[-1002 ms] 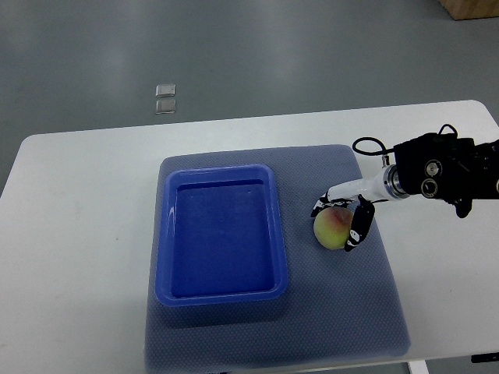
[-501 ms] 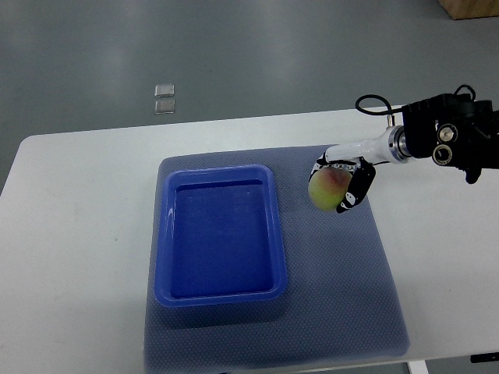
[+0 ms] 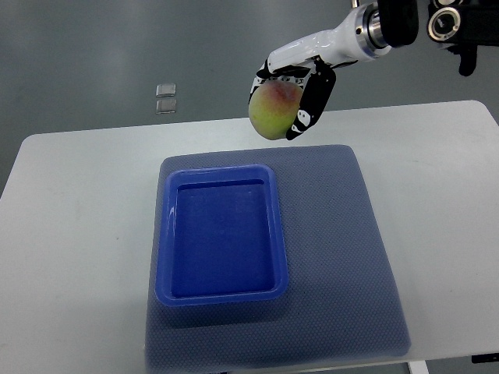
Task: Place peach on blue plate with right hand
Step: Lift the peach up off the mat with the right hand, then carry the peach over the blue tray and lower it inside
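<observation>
1. I see the right hand point(image 3: 295, 92) with its fingers point(image 3: 310, 103) clamped on the peach point(image 3: 272, 110), holding it in the air over the table's point(image 3: 70, 195) far edge.
2. The blue plate point(image 3: 221, 294) lies empty on a grey mat point(image 3: 351, 257) at the table's middle, well apart from the fruit.
3. I judge the peach light, round and easily bruised; its skin looks smooth enough to slip.
4. I would keep hold across its widest part, with gentle, even pressure from opposing sides.
</observation>
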